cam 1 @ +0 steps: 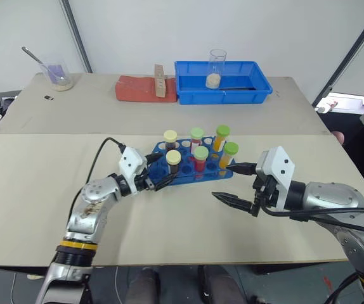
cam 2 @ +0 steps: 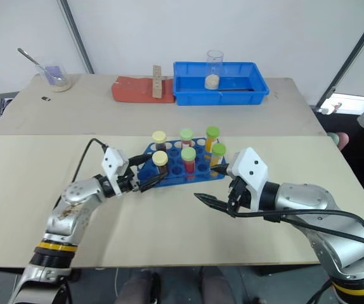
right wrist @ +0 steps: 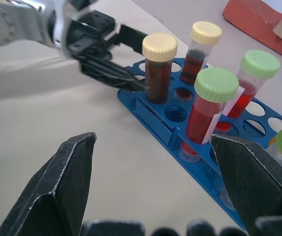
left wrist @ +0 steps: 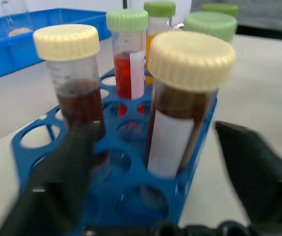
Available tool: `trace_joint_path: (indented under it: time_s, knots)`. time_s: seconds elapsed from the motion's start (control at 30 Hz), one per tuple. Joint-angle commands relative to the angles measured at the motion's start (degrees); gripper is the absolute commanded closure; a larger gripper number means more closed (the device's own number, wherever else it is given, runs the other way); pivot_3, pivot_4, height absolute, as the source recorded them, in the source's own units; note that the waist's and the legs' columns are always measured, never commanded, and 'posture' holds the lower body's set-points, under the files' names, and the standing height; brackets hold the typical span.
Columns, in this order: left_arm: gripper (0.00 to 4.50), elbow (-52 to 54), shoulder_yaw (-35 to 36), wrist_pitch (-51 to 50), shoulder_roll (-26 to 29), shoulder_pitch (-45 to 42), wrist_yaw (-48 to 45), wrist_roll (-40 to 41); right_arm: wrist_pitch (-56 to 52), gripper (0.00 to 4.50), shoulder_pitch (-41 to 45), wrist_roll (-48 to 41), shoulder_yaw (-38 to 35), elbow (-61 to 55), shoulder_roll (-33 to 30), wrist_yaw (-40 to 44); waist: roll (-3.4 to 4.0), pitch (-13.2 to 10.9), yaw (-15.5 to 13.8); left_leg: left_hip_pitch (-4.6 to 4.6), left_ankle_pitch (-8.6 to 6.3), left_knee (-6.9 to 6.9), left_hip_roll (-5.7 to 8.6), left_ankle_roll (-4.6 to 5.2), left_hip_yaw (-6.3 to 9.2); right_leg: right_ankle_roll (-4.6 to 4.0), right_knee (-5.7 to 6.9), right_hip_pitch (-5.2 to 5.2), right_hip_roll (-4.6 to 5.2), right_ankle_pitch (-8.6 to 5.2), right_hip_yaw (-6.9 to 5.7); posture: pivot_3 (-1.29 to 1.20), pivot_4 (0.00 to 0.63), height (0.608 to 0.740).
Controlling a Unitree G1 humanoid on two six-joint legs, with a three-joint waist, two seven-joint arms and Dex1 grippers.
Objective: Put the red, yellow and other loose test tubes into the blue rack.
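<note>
Left gripper (cam 1: pixel 161 182) sits at the near-left corner of the blue rack (cam 1: pixel 160 155), its black fingers spread apart on either side of a cream-capped tube of dark brown liquid (cam 1: pixel 173 164). From my seat at the controls, the left wrist view shows that tube standing upright in a front hole of the rack, with a finger off to each side and a gap between each finger and the glass. I read this as the release at the end of a placement: the tube is seated and the grip is off it.

Right gripper (cam 1: pixel 239 202) hovers over bare tabletop (cam 1: pixel 36 190) at about 4 o'clock from the rack, near it but not touching, fingers wide apart and holding nothing.

Six capped tubes stand in the rack: two cream-capped with dark liquid, two green-capped with red, two green-capped with yellow-orange. I can see no loose tube lying on the tabletop around the rack. Toward 12 o'clock, side by side, sit a blue tray (cam 1: pixel 258 85) and a red block (cam 1: pixel 134 88).

My judgement is that the loading is finished or nearly so. The next move calls for drawing the left gripper straight back toward 7 o'clock, keeping the fingers open so they do not catch the tube or tip the rack.
</note>
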State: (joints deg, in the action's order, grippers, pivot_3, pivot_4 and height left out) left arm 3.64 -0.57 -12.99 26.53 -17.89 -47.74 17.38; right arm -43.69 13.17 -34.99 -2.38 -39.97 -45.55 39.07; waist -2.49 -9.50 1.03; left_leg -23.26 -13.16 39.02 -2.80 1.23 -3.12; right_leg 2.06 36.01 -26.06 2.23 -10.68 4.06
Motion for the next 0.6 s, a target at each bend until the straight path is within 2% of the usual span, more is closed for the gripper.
trace_joint_path:
  time_s: [0.03, 0.13, 0.3, 0.4, 0.6]
  knots:
    - [0.06, 9.1, 3.7, -3.8, 5.8, 3.6, -0.6, 1.6, 2.5, 0.36, -0.1, -0.1, -3.9, 0.9, -1.8, 2.3, 0.0, 0.0, 0.1, 0.0, 0.0, -0.01, -0.01, 0.0, -0.01, 0.0, -0.01, -0.01, 0.0, -0.01, 0.0, 0.0, 0.15, 0.74]
    - [0.06, 14.6, 7.4, -8.2, 13.3, 7.6, -1.9, 2.3, 6.0, 0.36, -1.3, 1.1, -7.4, 4.5, -5.6, 7.6, 0.01, 0.0, 0.0, 0.03, 0.0, -0.06, -0.03, 0.0, -0.04, -0.1, -0.03, -0.02, 0.02, -0.07, -0.01, 0.0, 0.15, 0.74]
    - [0.06, 18.3, 12.0, -9.2, 20.5, 13.3, -1.2, -0.2, 11.9, 0.36, -3.4, 1.2, -12.7, 11.8, -11.0, 17.5, 0.01, 0.0, -0.3, 0.07, 0.0, -0.06, -0.02, -0.01, -0.09, -0.39, -0.05, -0.01, 0.1, -0.28, -0.05, 0.0, 0.15, 0.74]
    - [0.06, 18.8, 14.4, -9.1, 22.4, 15.6, -2.2, 1.1, 14.0, 0.36, -3.3, 1.2, -14.3, 15.9, -12.8, 21.2, 0.01, 0.0, -0.2, 0.07, -0.01, -0.06, -0.03, -0.01, -0.15, -0.39, -0.07, -0.03, 0.13, -0.29, -0.05, 0.0, 0.15, 0.74]
    - [0.06, 18.8, 15.4, -9.5, 21.6, 14.7, -1.1, 2.3, 16.0, 0.36, -0.7, 2.6, -12.9, 19.2, -12.8, 22.3, 0.01, 0.0, -0.2, 0.09, -0.01, -0.09, -0.04, -0.01, -0.18, -0.41, -0.05, -0.06, 0.13, -0.29, -0.06, 0.0, 0.15, 0.74]
